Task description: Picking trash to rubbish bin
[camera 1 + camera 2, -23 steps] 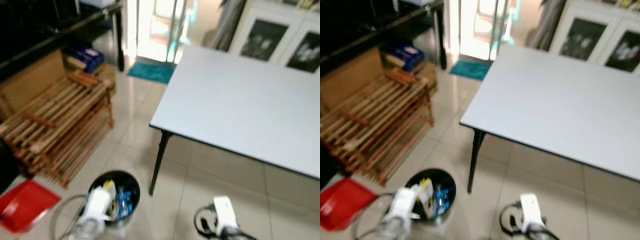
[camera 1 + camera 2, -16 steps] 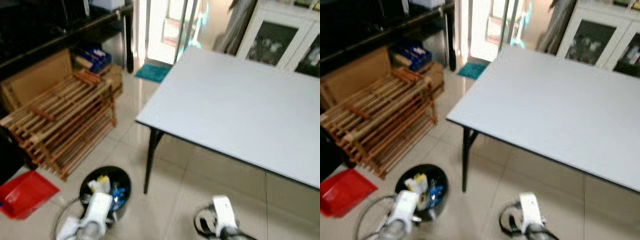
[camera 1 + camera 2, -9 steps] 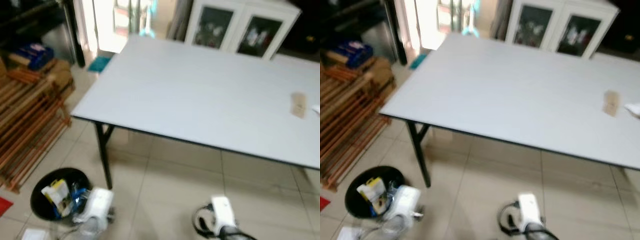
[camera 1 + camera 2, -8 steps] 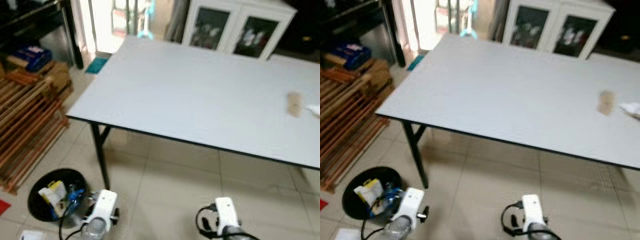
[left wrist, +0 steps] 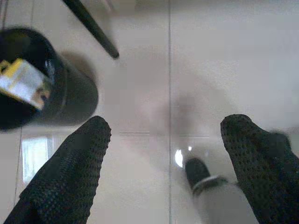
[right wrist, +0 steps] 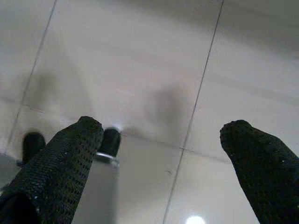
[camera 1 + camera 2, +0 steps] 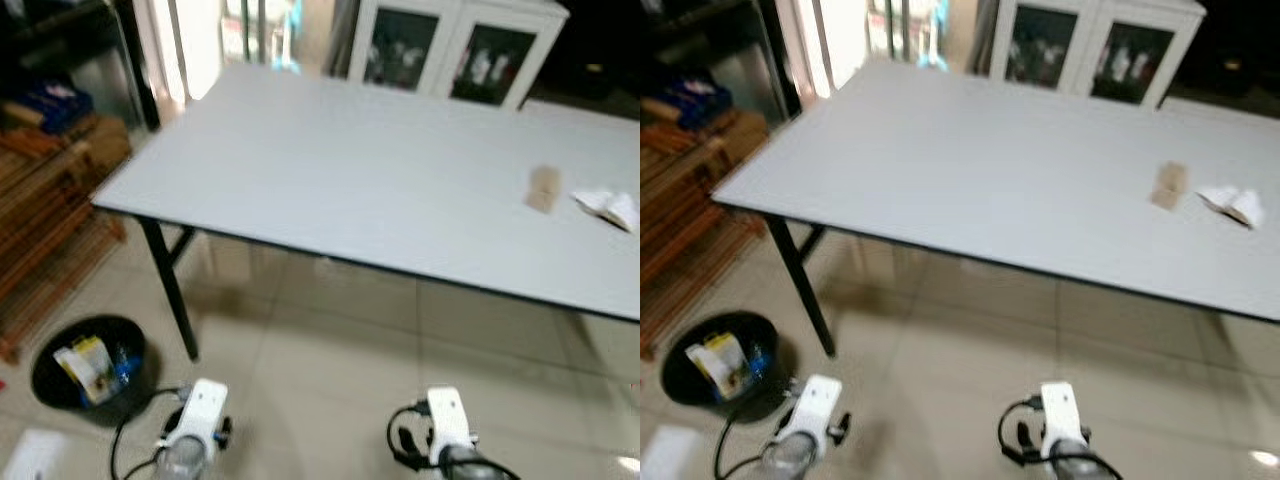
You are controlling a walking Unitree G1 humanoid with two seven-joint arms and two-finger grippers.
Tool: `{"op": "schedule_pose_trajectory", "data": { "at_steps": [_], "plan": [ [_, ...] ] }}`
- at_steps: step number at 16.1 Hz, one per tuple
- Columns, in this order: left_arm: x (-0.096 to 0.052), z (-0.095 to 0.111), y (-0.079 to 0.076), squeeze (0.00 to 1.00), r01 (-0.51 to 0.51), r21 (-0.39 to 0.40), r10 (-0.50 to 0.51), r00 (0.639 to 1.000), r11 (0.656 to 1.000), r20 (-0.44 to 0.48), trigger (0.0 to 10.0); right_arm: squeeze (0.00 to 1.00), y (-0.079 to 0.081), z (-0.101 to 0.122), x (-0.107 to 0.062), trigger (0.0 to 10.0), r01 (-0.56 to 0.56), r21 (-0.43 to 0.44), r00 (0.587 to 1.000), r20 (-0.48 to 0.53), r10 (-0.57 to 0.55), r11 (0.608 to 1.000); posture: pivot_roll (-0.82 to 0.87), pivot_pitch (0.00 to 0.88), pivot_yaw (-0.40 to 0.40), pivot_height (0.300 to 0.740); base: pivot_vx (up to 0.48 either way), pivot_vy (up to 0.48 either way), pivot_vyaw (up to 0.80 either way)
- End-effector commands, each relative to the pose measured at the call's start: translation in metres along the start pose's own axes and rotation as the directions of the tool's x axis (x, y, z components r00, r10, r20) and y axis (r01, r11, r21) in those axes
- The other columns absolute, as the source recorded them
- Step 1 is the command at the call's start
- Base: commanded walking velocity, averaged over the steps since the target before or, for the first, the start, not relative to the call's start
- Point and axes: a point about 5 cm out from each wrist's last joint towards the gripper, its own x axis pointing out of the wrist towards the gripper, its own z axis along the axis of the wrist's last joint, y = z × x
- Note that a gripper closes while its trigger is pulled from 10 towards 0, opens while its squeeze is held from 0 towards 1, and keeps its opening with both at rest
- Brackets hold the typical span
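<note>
Left wrist view: left gripper (image 5: 166,135) jaws wide apart, empty, over floor tiles beside rubbish bin (image 5: 42,88). Right gripper (image 6: 161,140) likewise spread, holding nothing.

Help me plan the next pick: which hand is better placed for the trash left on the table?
Probably the right hand: the crumpled paper and small brown piece lie at the table's right end. Both hands hang open and empty.
</note>
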Motion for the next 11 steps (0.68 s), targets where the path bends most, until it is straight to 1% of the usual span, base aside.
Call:
{"op": "schedule_pose_trajectory", "data": {
  "at_steps": [1,11],
  "plan": [
    [0.0002,0.0004,-0.0006,0.00,0.002,0.002,-0.002,1.000,1.000,-0.003,10.0,0.00,-0.0021,0.0012,0.0000,10.0,0.006,-0.006,1.000,0.001,-0.006,1.000,0.00,0.078,-0.095,0.740,0.000,-0.322,0.00],
    [-0.0001,-0.0002,-0.0017,0.00,0.005,0.005,-0.005,1.000,1.000,-0.001,10.0,0.00,-0.0014,-0.0007,-0.0002,10.0,0.003,-0.006,1.000,-0.005,-0.003,1.000,0.01,0.080,-0.095,0.740,0.000,-0.325,0.00]
  ]
}}
